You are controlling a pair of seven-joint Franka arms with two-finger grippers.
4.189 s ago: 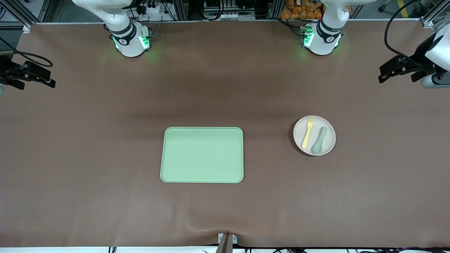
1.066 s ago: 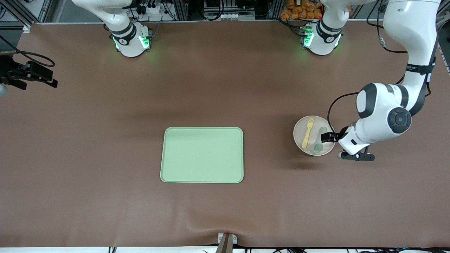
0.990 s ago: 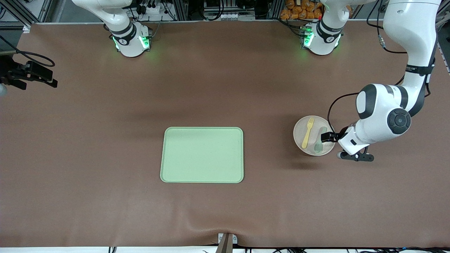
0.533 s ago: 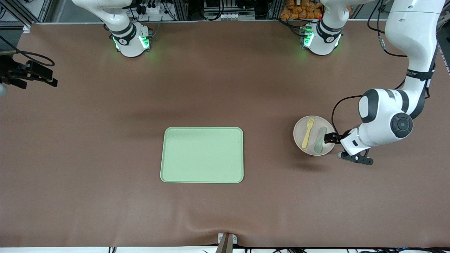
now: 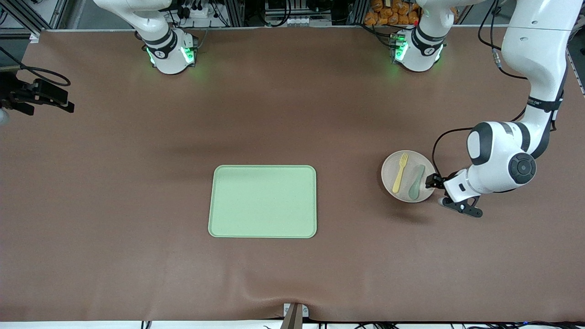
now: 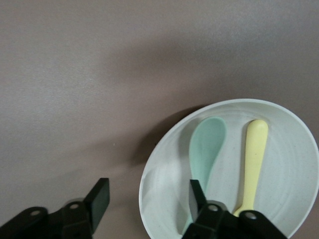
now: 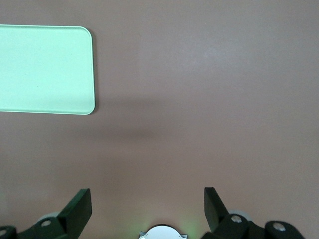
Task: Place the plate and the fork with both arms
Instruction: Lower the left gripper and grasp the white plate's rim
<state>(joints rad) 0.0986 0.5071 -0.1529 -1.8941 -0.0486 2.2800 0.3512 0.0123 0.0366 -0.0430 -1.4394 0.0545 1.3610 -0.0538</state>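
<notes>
A brown table (image 5: 292, 114) fills the front view, with two white robot arms based along its far edge. The left arm (image 5: 525, 91) reaches out and bends down at its own end of the table. The right arm (image 5: 146, 23) waits, with only its base, upper links and gripper showing.

A light-green tray (image 5: 263, 201) lies flat near the middle of the table, bare on top. In the right wrist view two corners of the tray (image 7: 47, 69) show.

A round off-white plate (image 5: 408, 176) sits on the table toward the left arm's end, well apart from the tray. In the left wrist view the plate (image 6: 294, 164) is seen with its rim between the gripper's fingers.

On the plate lie two utensils side by side. The yellow fork (image 5: 400, 172) is on the side toward the tray, tines pointing toward the robots' bases. The grey-green spoon (image 5: 416, 182) lies beside it, toward the left gripper. In the left wrist view the fork (image 6: 253, 167) and spoon (image 6: 205, 152) lie parallel, not touching.

The left gripper (image 5: 434, 185) is low at the plate's edge on the side away from the tray, fingers spread: one finger (image 6: 196, 196) over the plate's inside, the other (image 6: 98, 199) outside the rim.

The right gripper (image 7: 147, 206) hangs over bare table at the right arm's end, fingers spread wide, holding nothing.
</notes>
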